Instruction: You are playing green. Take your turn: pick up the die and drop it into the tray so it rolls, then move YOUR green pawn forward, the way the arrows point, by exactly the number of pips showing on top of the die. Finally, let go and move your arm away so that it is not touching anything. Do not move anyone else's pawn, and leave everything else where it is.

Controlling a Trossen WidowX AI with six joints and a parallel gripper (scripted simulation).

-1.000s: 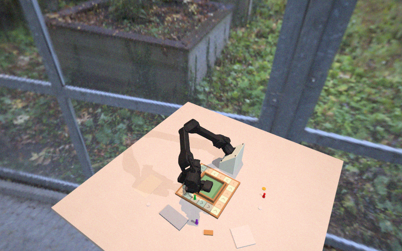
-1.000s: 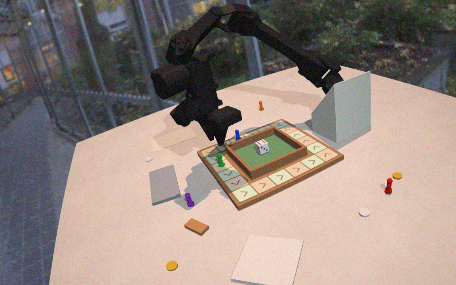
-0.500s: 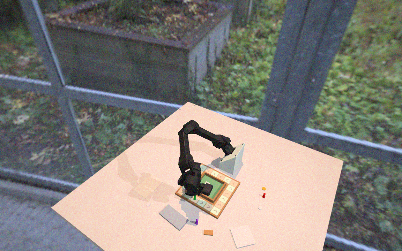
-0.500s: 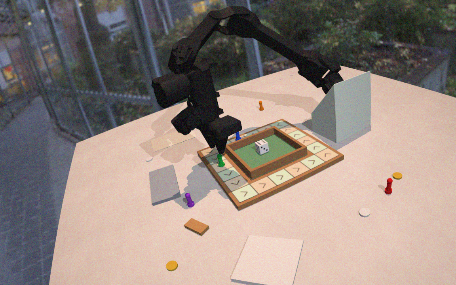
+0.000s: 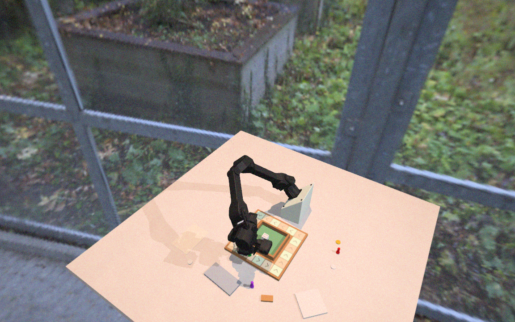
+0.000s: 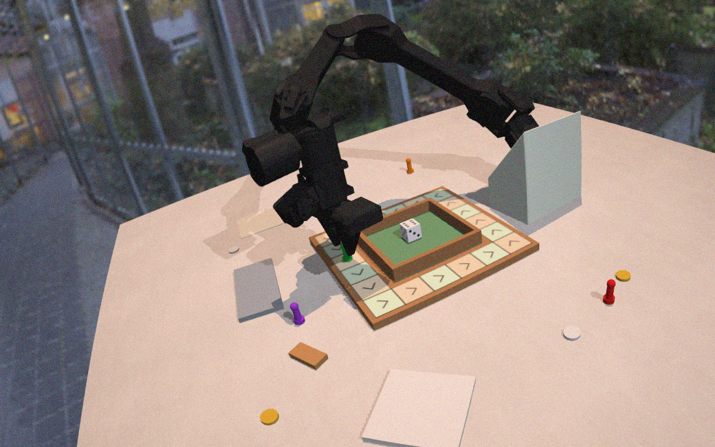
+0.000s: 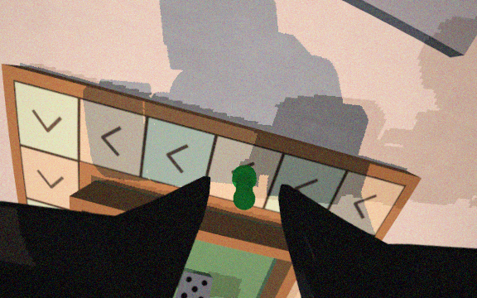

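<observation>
In the exterior view, the board (image 5: pixel 285 255) (image 6: pixel 438 277) (image 7: pixel 177 153) lies mid-frame on the tabletop (image 5: pixel 371 224) (image 6: pixel 543 388) (image 7: pixel 77 33). The tray (image 5: pixel 282 245) (image 6: pixel 437 257) (image 7: pixel 243 228) sits in its middle, the die (image 5: pixel 265 236) (image 6: pixel 410 230) (image 7: pixel 195 284) inside. A pawn (image 6: pixel 347 255) (image 7: pixel 244 188) stands on the board, left of the tray. The arm's stand (image 5: pixel 301 208) (image 6: pixel 552 166) is at upper right. A slab (image 5: pixel 222 279) (image 6: pixel 257 290) (image 7: pixel 441 25) lies left of the board; a block (image 5: pixel 267 298) (image 6: pixel 308 355) lies at lower left, before a tile (image 5: pixel 310 303) (image 6: pixel 420 407) at bottom centre.

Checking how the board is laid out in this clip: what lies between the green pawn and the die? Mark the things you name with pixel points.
The tray's brown wall (image 5: pixel 270 256) (image 6: pixel 378 254) (image 7: pixel 243 241), then its green floor (image 5: pixel 276 241) (image 6: pixel 440 233) (image 7: pixel 228 252), separates the green pawn (image 6: pixel 346 257) (image 7: pixel 244 188) from the die (image 5: pixel 265 235) (image 6: pixel 410 230) (image 7: pixel 196 285); the wrist view shows it.
</observation>
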